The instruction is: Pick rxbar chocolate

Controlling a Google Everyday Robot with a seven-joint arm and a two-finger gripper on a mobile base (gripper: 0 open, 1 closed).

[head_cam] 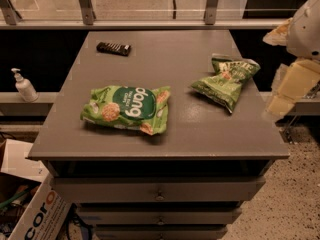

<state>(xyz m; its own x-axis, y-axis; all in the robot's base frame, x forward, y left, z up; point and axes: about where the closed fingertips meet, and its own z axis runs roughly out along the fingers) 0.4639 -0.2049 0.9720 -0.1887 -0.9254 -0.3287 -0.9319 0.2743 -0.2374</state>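
Reaching for the chip bag [227,81] on the right; gripper [290,86] at right edge, open or closed, can't tell.

- gripper [294,79]: pale shapes at the right edge of the frame, blurred, cut off by the edge.
- rxbar chocolate [114,48]: upper left, lettering too small to read.
- chip bag [227,80]: right of centre, label blurred.
- cardboard box [36,218]: lower left corner, cut off, print partly shown.
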